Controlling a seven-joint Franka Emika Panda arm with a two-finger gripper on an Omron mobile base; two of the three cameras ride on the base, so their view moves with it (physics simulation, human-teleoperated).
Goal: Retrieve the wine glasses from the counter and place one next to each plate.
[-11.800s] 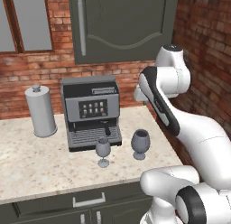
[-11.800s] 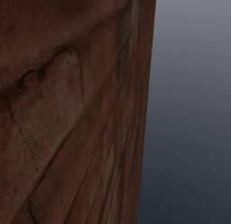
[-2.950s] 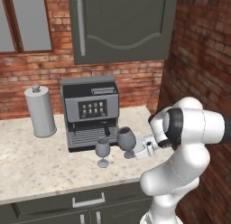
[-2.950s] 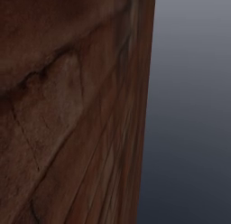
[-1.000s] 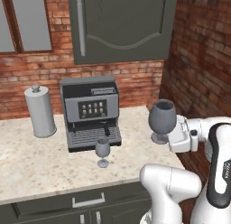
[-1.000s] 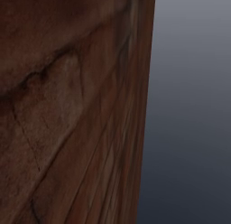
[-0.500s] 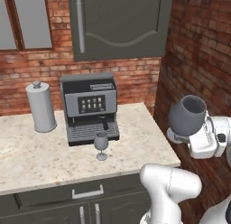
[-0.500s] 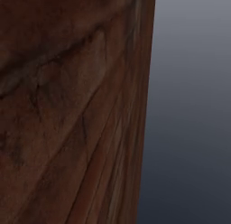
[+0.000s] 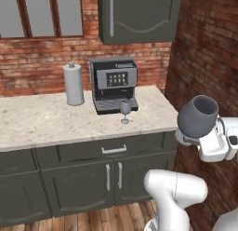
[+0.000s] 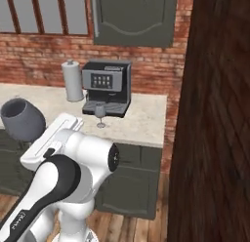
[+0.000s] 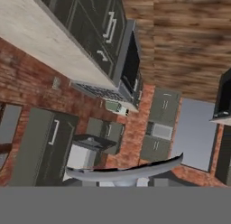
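The white, dark-jointed arm bends sharply back on itself, its hand drawn in close to the base at the right (well off the worktop). The two-finger gripper [image 9: 195, 140] is clamped around a dark grey wide-bowled stemmed glass [image 9: 197, 117], carried upright.

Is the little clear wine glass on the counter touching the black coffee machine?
No. In the left base view, the slim clear stemmed glass stands right before the black coffee machine, overlapping its tray; a strip of bare counter shows between the glass's foot and the machine.
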